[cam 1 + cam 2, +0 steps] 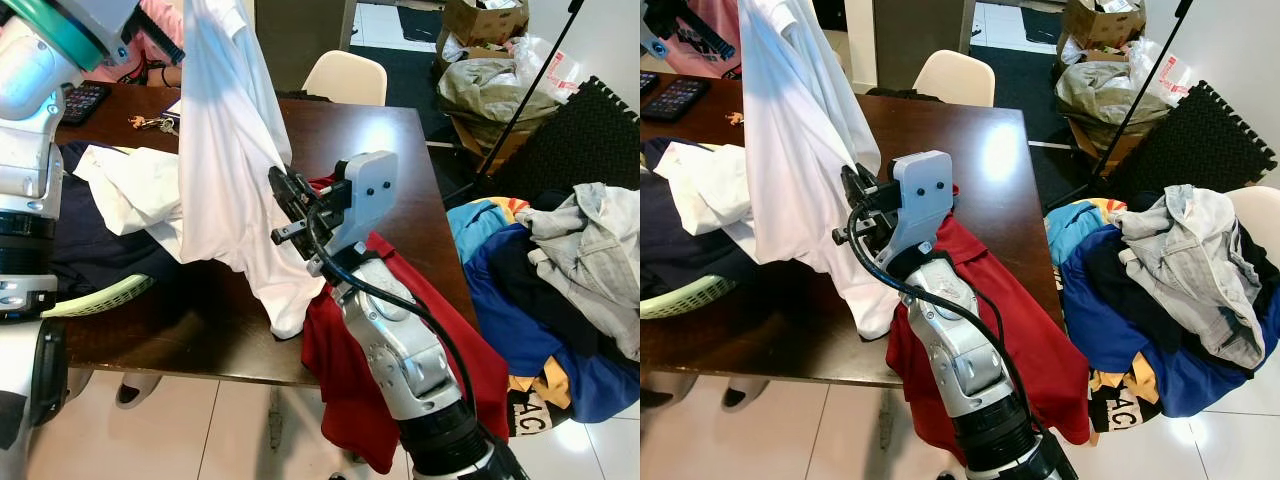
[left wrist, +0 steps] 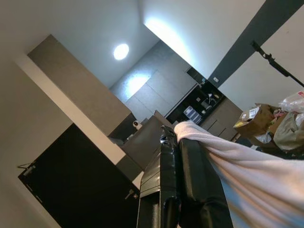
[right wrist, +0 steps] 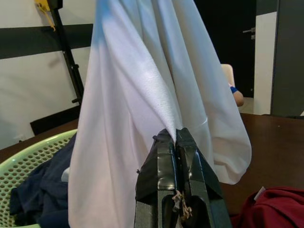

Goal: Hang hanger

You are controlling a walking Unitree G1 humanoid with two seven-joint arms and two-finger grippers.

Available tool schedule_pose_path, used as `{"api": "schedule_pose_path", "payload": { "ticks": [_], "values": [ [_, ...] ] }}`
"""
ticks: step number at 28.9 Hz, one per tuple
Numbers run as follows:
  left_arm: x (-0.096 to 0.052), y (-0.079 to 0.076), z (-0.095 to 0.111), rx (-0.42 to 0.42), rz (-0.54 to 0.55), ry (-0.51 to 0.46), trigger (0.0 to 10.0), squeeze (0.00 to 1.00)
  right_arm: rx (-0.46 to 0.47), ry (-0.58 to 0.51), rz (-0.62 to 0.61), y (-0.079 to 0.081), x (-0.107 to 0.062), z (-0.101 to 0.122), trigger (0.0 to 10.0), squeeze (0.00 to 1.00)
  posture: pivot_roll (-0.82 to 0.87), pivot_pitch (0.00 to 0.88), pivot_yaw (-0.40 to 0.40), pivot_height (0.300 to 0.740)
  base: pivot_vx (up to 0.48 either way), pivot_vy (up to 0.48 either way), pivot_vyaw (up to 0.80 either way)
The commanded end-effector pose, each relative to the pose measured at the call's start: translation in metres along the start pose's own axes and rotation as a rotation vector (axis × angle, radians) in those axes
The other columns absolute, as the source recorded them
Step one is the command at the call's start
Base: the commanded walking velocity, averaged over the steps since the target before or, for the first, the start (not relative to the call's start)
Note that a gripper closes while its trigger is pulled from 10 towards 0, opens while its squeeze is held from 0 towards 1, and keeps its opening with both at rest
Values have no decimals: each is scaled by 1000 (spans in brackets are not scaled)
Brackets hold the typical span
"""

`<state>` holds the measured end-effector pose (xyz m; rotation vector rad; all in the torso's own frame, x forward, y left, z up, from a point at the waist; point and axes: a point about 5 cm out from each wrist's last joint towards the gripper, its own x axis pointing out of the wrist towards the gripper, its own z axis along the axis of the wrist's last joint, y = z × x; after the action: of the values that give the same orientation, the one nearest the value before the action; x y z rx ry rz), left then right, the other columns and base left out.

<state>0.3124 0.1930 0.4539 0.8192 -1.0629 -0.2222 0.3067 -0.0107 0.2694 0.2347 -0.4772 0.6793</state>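
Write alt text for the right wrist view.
The right gripper pinches a fold of a hanging white shirt, fingers closed. Below are a dark wooden table, a green basket of dark clothes, and a red garment.

Before you: table, shirt hanging above its middle. Basket on the table's left edge, clothes in it. Garment draped over the near edge. Chair behind the table. Clothes pile to its right.
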Motion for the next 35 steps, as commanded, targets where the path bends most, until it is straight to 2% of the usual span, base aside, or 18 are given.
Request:
{"api": "schedule_pose_path", "payload": {
  "ticks": [1, 3, 9, 17, 21, 22, 24, 25, 27, 29, 34, 35],
  "values": [
    [-4, 7, 2, 21, 29, -2, 10000, 0, 14, -1, 14, 0, -3, 1, 0, 0, 61, 150, 9, 740, 0, 0, 0],
    [-4, 7, 2, 18, 34, 0, 10000, 0, 15, 22, 58, 8, -5, -5, 0, 0, 61, 150, 9, 740, 0, 0, 0],
    [-2, 8, 4, 17, 39, -12, 10000, 0, 29, 47, 88, 18, -8, -13, 0, 0, 64, 145, 6, 740, 0, 0, 0],
    [-2, 8, 6, 18, 46, -21, 10000, 0, 33, 64, 82, 17, -9, -16, 0, 0, 63, 141, 7, 740, 0, 0, 0],
    [-3, 9, 5, 21, 52, -14, 10000, 0, 9, 70, 54, 9, -10, -17, 0, 0, 69, 143, 8, 740, 0, 0, 0],
    [-4, 9, 5, 24, 53, -12, 10000, 0, 0, 64, 23, 3, -10, -15, 0, 0, 67, 145, 9, 740, 0, 0, 0],
    [-4, 9, 5, 24, 53, -12, 10000, 0, 0, 64, 23, 3, -10, -15, 0, 0, 67, 145, 9, 740, 0, 0, 0],
    [-6, 6, 2, 28, 44, 4, 10000, 0, -6, 22, -41, -11, -7, -5, 0, 0, 66, 146, 11, 740, 0, 0, 0],
    [-6, 6, 2, 28, 44, 4, 10000, 0, -6, 22, -41, -11, -7, -5, 0, 0, 66, 146, 11, 740, 0, 0, 0],
    [-14, -11, -7, -27, -4, 48, 10000, 0, -26, -99, -139, -34, 2, 26, 0, 0, 67, 156, 15, 740, 0, 0, 0],
    [-20, -23, -12, -92, -33, 86, 10000, 0, -39, -165, -166, -42, 6, 44, 0, 0, 65, 160, 16, 740, 0, 0, 0],
    [-27, -27, -18, -164, -35, 128, 10000, 0, -50, -187, -166, -44, 6, 51, 0, 0, 60, 164, 18, 740, 0, 0, 0]
  ]
}}
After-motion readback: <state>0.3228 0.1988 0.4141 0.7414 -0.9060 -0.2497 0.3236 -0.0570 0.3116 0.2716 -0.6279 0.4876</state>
